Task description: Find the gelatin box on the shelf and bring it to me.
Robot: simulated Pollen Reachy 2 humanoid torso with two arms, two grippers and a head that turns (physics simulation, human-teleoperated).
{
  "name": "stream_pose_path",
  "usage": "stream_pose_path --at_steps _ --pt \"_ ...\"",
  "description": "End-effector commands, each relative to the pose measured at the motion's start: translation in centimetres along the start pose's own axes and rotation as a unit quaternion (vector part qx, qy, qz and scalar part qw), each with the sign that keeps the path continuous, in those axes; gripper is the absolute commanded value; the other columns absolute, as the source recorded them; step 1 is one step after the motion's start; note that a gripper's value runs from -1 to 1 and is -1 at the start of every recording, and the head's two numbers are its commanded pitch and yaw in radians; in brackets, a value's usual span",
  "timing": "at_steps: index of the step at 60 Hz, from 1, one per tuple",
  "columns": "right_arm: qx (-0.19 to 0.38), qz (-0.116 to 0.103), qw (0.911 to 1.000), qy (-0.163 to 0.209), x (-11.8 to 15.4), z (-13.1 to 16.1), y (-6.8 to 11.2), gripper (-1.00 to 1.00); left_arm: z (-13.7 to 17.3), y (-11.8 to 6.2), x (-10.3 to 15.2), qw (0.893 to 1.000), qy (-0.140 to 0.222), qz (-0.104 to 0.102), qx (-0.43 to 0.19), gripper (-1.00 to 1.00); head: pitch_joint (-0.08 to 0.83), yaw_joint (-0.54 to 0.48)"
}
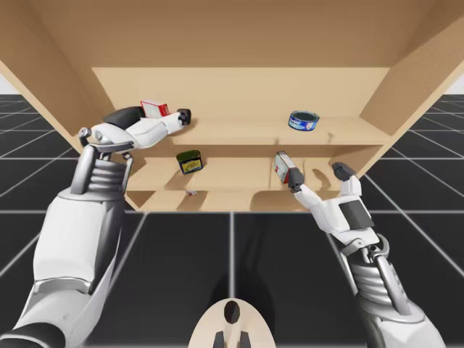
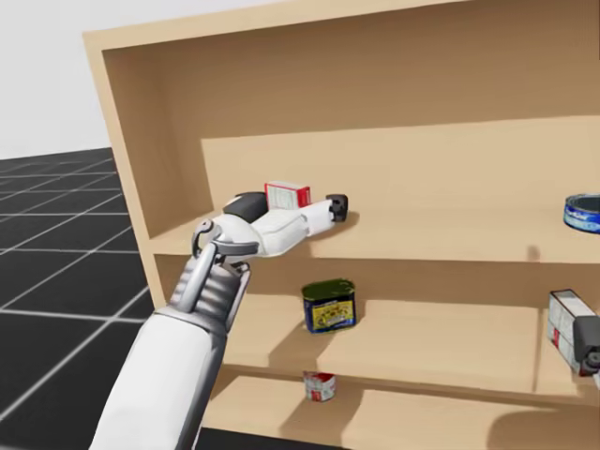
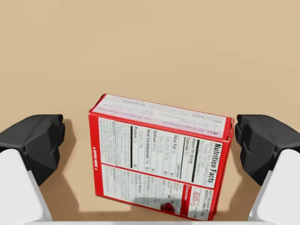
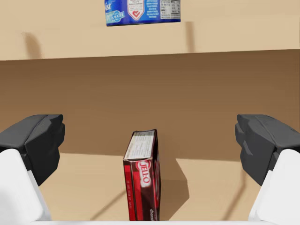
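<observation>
The bright red box (image 3: 159,157) is being taken here as the gelatin box, a judgement from its colour and shape. It is lying a little skewed on the upper board of the wooden shelf unit (image 1: 239,87), toward the unit's left side. It is being straddled by the left gripper (image 3: 150,143), whose fingers are being held apart. One finger is standing just beside a corner of the box and the other is away from it, so nothing is being gripped.

On the unit's middle board, at the right side, a dark red box (image 4: 142,183) is standing on its narrow edge. The right gripper (image 1: 317,176) is being held before it, also wide open. A flat blue can (image 1: 304,120) is resting on the upper board at the right, a green tin (image 2: 329,306) on the middle board, and a small red and white can (image 2: 320,385) on the lower board.

If the left fingers are closed now, the near finger is likely to meet the skewed box first. The box could then be turned or pushed toward the unit's back wall and missed. The dark red box could also be mistaken for the wanted one, or knocked over.
</observation>
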Motion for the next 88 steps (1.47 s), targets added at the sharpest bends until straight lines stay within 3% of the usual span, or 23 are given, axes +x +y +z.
stream_pose_path --at_steps 1,5,7,9,10,43,60,74,88 --pt "-0.001 -0.002 1.0 0.001 -0.1 0.0 0.1 -1.0 -1.6 0.4 -0.5 1.0 0.01 -0.003 0.011 -1.0 0.217 0.28" --pt "-0.001 -0.002 1.0 0.001 -0.2 -0.1 0.1 -1.0 -1.8 0.6 -0.9 1.0 0.009 -0.001 0.013 -1.0 0.22 0.28" --pt "-0.001 -0.002 1.0 0.001 -0.2 -0.1 0.1 -1.0 -1.8 0.6 -1.1 1.0 0.006 -0.004 0.018 -0.91 0.221 0.28" --pt "-0.001 -0.002 1.0 0.002 -0.2 -0.1 0.1 -1.0 -1.8 0.6 -1.1 1.0 0.007 -0.002 0.016 -0.11 0.221 0.28" --pt "-0.001 -0.003 1.0 0.002 -0.2 -0.1 0.1 -1.0 -1.7 0.7 -1.2 1.0 0.005 -0.003 0.017 1.0 0.221 0.28" --pt "-0.004 -0.002 1.0 0.001 -0.2 -0.1 0.2 -1.0 0.3 0.5 1.8 0.998 -0.044 -0.027 0.024 1.0 0.218 0.28" --pt "-0.004 -0.002 1.0 -0.001 0.0 -0.1 0.1 -1.0 1.8 -0.1 5.8 0.995 -0.088 -0.043 0.027 1.0 0.215 0.28" --pt "-0.005 -0.002 1.0 -0.002 0.0 0.0 0.1 -1.0 4.4 -1.1 6.7 0.992 -0.106 -0.061 0.029 1.0 0.214 0.28" --pt "-0.002 -0.003 1.0 -0.005 0.0 0.0 0.1 -1.0 10.3 -2.3 5.5 0.989 -0.117 -0.089 0.034 1.0 0.22 0.28"
